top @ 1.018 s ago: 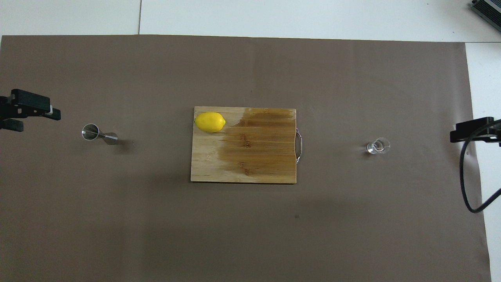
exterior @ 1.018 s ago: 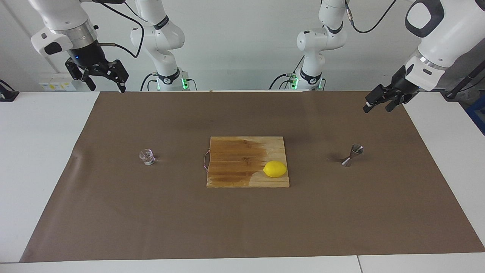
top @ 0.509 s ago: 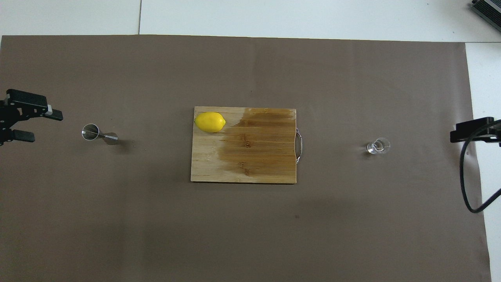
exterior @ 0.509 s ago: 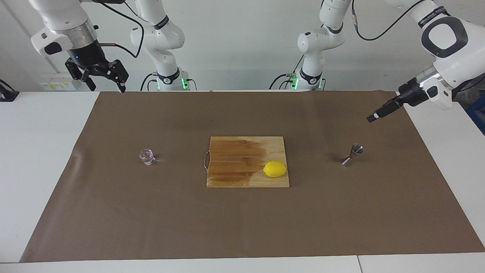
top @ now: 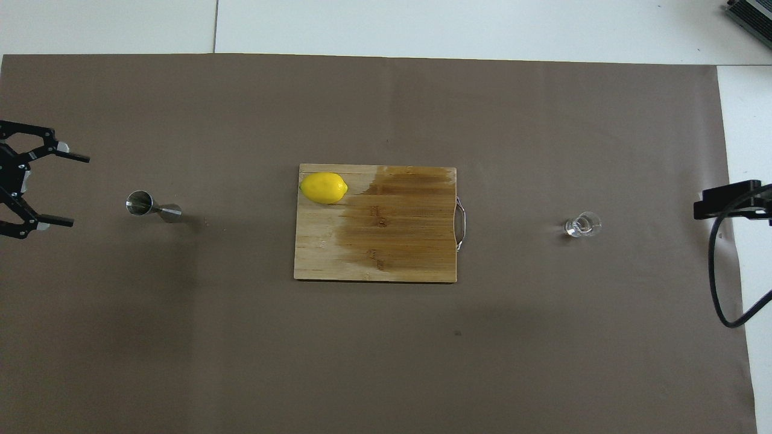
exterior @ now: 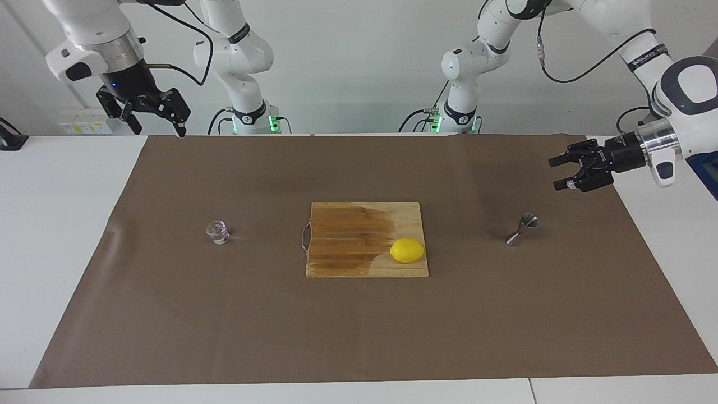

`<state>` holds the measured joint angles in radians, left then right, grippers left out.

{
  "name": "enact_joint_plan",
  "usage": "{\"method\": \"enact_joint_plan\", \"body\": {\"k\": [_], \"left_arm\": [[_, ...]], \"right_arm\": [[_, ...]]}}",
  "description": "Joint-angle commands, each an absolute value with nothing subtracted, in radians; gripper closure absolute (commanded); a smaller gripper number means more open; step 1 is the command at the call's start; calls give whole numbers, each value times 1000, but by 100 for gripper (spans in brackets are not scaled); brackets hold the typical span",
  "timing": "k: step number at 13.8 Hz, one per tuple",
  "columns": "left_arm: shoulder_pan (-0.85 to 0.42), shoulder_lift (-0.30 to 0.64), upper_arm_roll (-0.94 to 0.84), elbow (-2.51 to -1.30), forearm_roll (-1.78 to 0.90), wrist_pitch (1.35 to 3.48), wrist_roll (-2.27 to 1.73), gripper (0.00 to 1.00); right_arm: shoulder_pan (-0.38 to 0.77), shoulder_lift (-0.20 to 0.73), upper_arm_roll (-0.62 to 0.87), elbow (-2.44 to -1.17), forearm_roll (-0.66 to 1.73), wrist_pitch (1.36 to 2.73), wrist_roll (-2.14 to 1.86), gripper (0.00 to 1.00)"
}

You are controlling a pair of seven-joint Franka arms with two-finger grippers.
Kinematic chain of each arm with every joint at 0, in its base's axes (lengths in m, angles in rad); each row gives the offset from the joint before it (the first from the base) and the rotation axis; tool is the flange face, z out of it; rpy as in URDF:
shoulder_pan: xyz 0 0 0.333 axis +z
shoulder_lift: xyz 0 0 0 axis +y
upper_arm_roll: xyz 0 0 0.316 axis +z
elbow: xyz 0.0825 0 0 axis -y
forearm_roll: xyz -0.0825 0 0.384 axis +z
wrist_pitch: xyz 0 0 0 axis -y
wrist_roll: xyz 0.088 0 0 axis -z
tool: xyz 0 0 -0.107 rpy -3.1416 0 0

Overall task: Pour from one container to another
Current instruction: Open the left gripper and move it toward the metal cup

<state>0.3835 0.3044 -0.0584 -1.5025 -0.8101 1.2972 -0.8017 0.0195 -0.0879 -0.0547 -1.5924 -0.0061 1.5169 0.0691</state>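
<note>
The clear glass cup stands on the brown mat toward the right arm's end of the table; it also shows in the overhead view. The steel jigger stands upright on the mat toward the left arm's end, also in the overhead view. My left gripper is open and empty, turned sideways in the air over the mat's edge beside the jigger, apart from it; its spread fingers show from above. My right gripper is open and empty, waiting high over the mat's edge.
A wooden cutting board with a wet patch lies in the middle of the mat. A yellow lemon sits on the board's corner toward the left arm's end. White table surrounds the mat.
My left gripper has turned from pointing down to pointing sideways toward the jigger, come lower, and its fingers now show spread wide. The right arm, cup and jigger have not moved.
</note>
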Motion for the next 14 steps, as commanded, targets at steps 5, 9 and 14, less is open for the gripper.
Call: {"method": "enact_joint_plan", "body": {"k": [5, 9, 14], "left_arm": [[451, 481, -63, -1437, -1012, 1138, -853, 0], [480, 563, -64, -1428, -1081, 1138, -862, 0], [491, 580, -63, -1471, -1164, 1157, -949, 0]], "right_arm": [[11, -98, -51, -1600, 2, 1506, 44, 0], [11, -98, -51, -1600, 2, 1506, 44, 0], [11, -98, -51, -1600, 2, 1506, 44, 0]]}}
